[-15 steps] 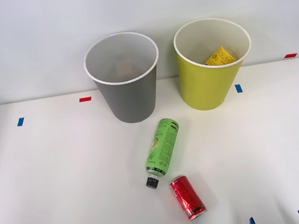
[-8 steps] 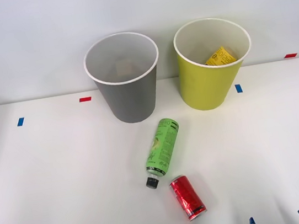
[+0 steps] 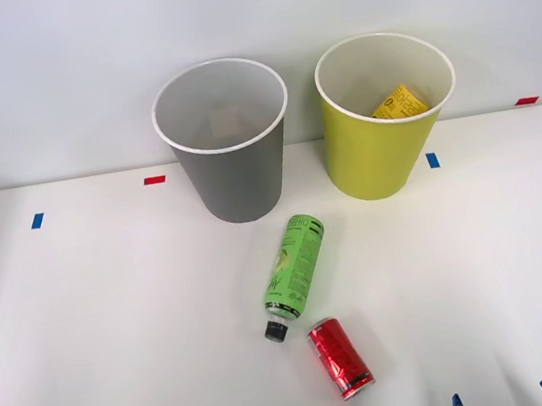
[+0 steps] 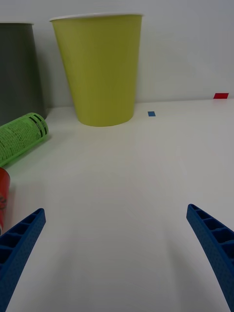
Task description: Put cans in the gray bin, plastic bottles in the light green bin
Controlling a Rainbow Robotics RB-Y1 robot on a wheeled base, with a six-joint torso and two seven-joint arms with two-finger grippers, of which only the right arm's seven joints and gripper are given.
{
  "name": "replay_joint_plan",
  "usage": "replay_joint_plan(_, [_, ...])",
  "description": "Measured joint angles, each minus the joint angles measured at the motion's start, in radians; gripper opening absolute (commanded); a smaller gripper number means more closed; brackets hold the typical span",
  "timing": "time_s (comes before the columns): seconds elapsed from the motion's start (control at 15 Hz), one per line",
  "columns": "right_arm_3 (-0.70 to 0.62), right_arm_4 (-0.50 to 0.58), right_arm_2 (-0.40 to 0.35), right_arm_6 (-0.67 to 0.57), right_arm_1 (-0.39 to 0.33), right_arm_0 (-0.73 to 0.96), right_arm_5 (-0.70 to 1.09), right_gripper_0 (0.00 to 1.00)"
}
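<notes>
Bare worktop point(image 3: 482, 264) ahead of the open end effector point(image 3: 506, 398), free up to the light green bin point(image 3: 384, 142). Blocked on the left by the red can point(image 3: 339, 357) and the green-label bottle point(image 3: 294, 270) lying close together.

Bottle point(image 3: 295, 269) lying before both bins point(image 3: 226, 139), can point(image 3: 340, 357) nearer robot, just beside cap.
</notes>
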Motion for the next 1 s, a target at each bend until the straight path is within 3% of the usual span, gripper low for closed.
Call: replay_joint_plan(1.0, [0.0,0.0,0.0,0.0,0.0,0.0,0.0,1.0])
